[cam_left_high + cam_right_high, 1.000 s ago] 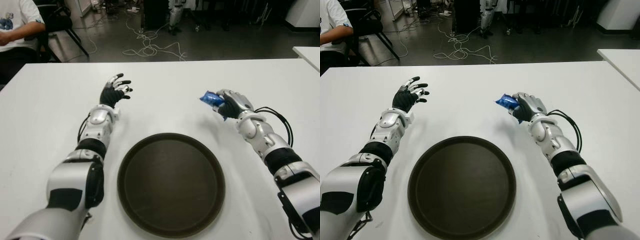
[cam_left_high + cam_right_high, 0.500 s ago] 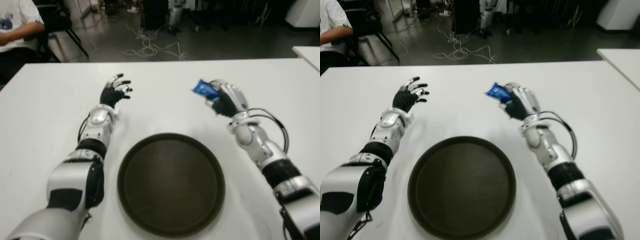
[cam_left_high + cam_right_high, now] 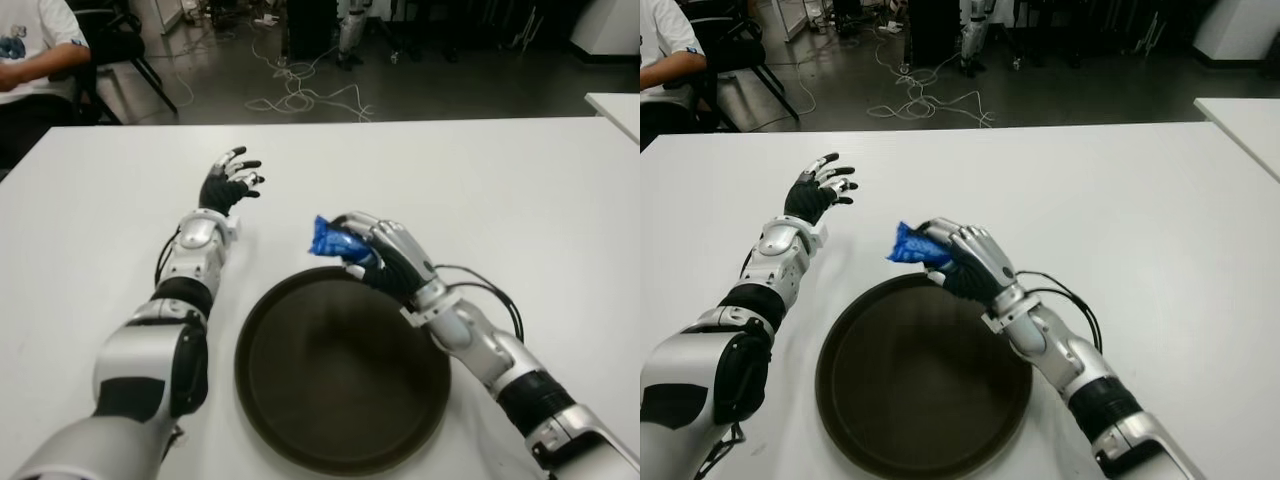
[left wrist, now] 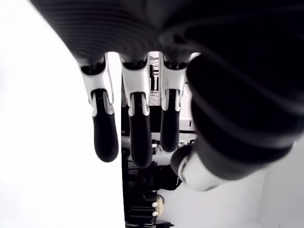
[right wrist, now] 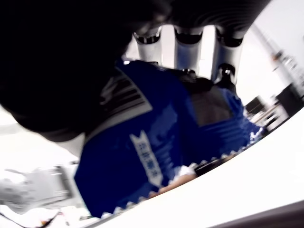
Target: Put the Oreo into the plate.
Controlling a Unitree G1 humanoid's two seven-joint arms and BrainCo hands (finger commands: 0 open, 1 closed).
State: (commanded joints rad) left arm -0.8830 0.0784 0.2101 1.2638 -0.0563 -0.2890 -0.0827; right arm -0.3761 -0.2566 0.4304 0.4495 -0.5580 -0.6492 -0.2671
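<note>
- The right hand (image 3: 385, 258), just right of centre in the left eye view, has its fingers curled tight around a blue Oreo packet (image 3: 332, 240). The right wrist view confirms the grasp: the blue wrapper (image 5: 156, 147) fills that picture, with fingers (image 5: 187, 45) wrapped over it.
- The Oreo packet sticks out of the hand toward the upper left of the frame. Its long axis seems to run from the palm outward on that diagonal, though the fingers hide most of it.
- The packet sits over the far rim of the plate (image 3: 262, 330), a dark round dish in the lower centre of the frame. The plate's open middle lies below and slightly right of the packet in the picture, that is, toward the robot's body.
- I cannot tell how high the packet is above the rim, or whether it touches it.
- Judgement: the coming move depends on bringing the hand a little nearer the robot, so the packet is over the plate's middle rather than its edge, and then letting go. Released here, it might land on the rim or on the white table (image 3: 480, 180).
- The left hand (image 3: 228, 183) shows in the upper left of the frame, well apart from the plate, fingers spread and holding nothing. It plays no part; the right hand is the one carrying the packet.
</note>
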